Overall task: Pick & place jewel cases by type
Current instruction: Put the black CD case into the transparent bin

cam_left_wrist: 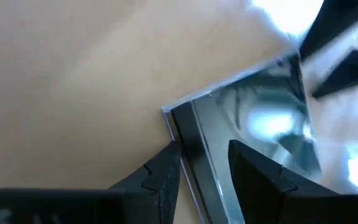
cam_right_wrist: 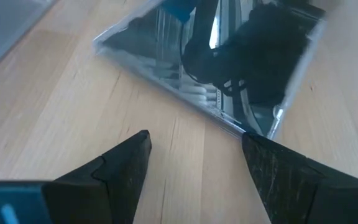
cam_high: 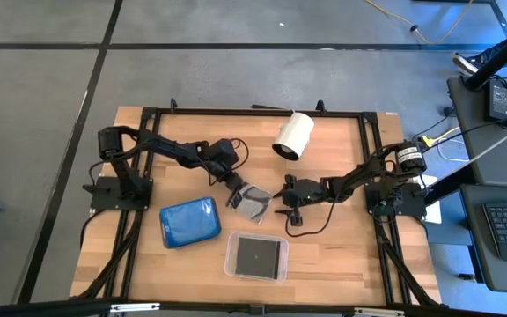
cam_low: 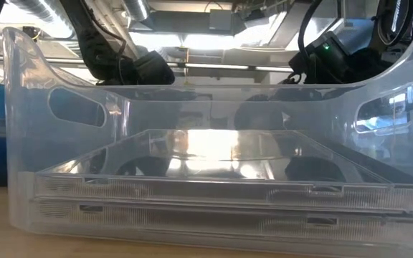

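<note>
A grey, see-through jewel case (cam_high: 252, 202) stands tilted on the wooden table's middle. My left gripper (cam_high: 238, 192) comes at it from the far left and is part open at its edge; in the left wrist view the case's corner (cam_left_wrist: 247, 118) sits between the fingers of that gripper (cam_left_wrist: 205, 146). My right gripper (cam_high: 282, 204) stands open just right of the case. In its wrist view that gripper (cam_right_wrist: 194, 134) faces the case (cam_right_wrist: 216, 56), whose lower edge is just ahead of the fingertips. My left gripper is near one corner of the jewel case, not pinching it. The fingers slant down from the table's far left. The case is tilted, and its lower edge (cam_right_wrist: 179, 93) looks to lie on the wood. Whether my right gripper's one fingertip (cam_right_wrist: 253, 140) touches the case's near corner (cam_right_wrist: 273, 127), I cannot tell.
A blue rounded tray (cam_high: 190, 222) lies left of the case. A clear tray (cam_high: 256, 256) holding a dark case stands near the front edge and fills the low view (cam_low: 206, 107). A white cylinder (cam_high: 293, 135) lies at the far side.
</note>
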Available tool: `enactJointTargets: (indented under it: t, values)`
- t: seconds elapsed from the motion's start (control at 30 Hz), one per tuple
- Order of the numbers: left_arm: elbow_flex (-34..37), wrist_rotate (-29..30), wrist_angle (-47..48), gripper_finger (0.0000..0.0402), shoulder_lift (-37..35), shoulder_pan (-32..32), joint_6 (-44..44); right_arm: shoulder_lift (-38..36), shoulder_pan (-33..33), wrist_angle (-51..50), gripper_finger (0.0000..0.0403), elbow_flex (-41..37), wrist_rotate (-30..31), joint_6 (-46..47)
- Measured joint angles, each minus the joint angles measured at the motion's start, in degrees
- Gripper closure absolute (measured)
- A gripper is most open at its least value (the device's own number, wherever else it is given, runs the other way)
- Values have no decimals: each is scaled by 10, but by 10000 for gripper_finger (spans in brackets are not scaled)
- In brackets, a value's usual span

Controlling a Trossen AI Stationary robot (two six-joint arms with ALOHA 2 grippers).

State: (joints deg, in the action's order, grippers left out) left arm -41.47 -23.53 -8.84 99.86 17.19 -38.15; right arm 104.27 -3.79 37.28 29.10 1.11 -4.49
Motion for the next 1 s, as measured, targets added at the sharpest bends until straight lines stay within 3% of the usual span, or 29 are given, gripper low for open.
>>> enactJointTargets:
  t: [0.23,0.67,1.0]
  values:
    - [0,-92,30,276,-4,6,-8,0,0,-12,136,1,1,0]
    - [0,-136,32,277,-6,7,-16,0,0,-14,136,1,3,0]
    - [-1,-231,5,277,-9,7,-38,0,1,-16,136,1,2,-1]
